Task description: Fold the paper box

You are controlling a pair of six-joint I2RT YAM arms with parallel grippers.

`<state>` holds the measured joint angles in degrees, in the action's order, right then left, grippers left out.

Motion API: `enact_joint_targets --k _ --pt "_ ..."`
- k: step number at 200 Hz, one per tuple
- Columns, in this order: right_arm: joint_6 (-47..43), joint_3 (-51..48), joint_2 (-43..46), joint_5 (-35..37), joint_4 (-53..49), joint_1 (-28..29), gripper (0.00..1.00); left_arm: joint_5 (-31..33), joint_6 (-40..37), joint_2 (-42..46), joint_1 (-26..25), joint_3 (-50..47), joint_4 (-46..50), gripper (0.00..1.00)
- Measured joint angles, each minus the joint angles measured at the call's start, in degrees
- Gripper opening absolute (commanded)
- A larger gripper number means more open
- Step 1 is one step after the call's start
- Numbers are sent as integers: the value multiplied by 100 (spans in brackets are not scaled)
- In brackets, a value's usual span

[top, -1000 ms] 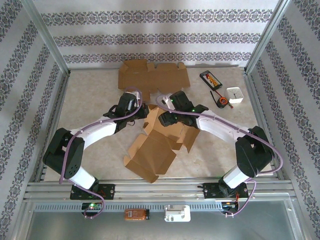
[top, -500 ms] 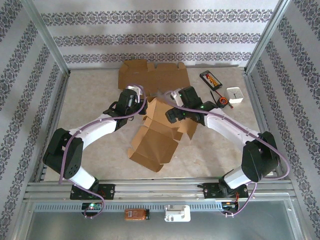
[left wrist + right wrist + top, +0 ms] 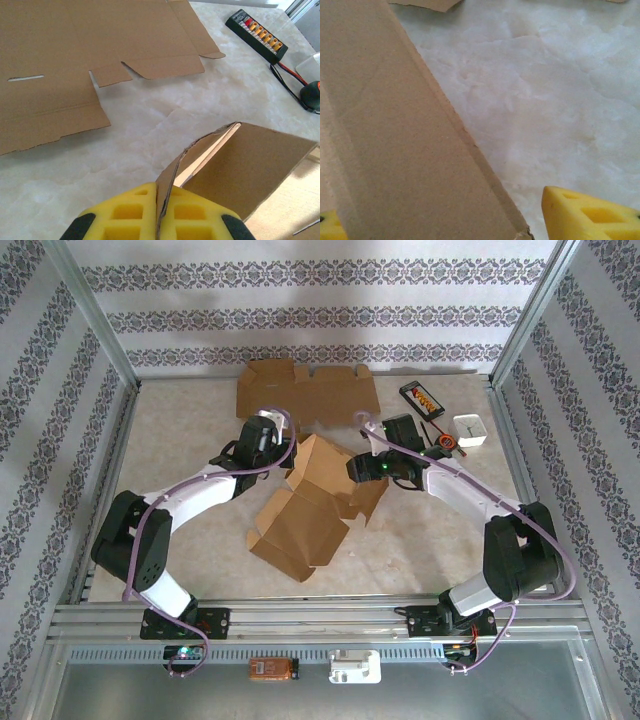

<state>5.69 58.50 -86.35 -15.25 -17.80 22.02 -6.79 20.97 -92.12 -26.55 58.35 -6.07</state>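
The brown paper box (image 3: 305, 510) lies half folded at the table's middle, with one panel raised. My left gripper (image 3: 283, 455) is shut on the raised flap's thin edge (image 3: 170, 175), and the yellow pads (image 3: 130, 210) pinch the card from both sides. My right gripper (image 3: 358, 468) is at the box's right side. In the right wrist view a wide cardboard panel (image 3: 395, 140) runs between its yellow fingers (image 3: 590, 215). The right gripper (image 3: 440, 222) is open, with a clear gap between the right finger and the panel's edge.
A second flat cardboard sheet (image 3: 305, 390) lies at the back, also seen as the cut sheet (image 3: 75, 55). A black charger board (image 3: 421, 397), an orange-and-black device (image 3: 443, 445) and a small white box (image 3: 470, 430) sit at the back right. Metal frame posts border the table.
The right gripper has drawn rightward and back off the box's top. The raised panel now stands up more, and the box's lower part has slid slightly left. The left gripper keeps its hold.
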Motion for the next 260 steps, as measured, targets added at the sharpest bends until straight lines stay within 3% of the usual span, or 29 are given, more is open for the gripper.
enact_joint_targets --k 47,57,73,90,106,174,205,235,260 --pt "-42 -243 48 809 240 365 63 -26 0 -9 2 55 -4 0" --pt "-22 -367 114 885 345 376 69 -28 0 -9 2 76 -4 0" --pt "63 -540 199 905 420 343 90 -31 0 -9 4 101 -20 0" --pt "79 -634 219 815 442 278 94 -46 2 -9 4 105 -33 0" --pt "105 -675 221 658 444 214 89 -52 0 -11 4 105 -42 0" --pt "157 -684 221 315 501 170 51 -66 4 -11 4 105 -42 0" --pt "105 -704 240 345 551 188 43 -129 7 -11 4 105 -50 0" --pt "-238 -704 420 866 566 463 33 -376 59 -63 4 129 -111 0" --pt "-647 -704 525 1897 649 872 27 -527 208 -83 4 170 -142 0"
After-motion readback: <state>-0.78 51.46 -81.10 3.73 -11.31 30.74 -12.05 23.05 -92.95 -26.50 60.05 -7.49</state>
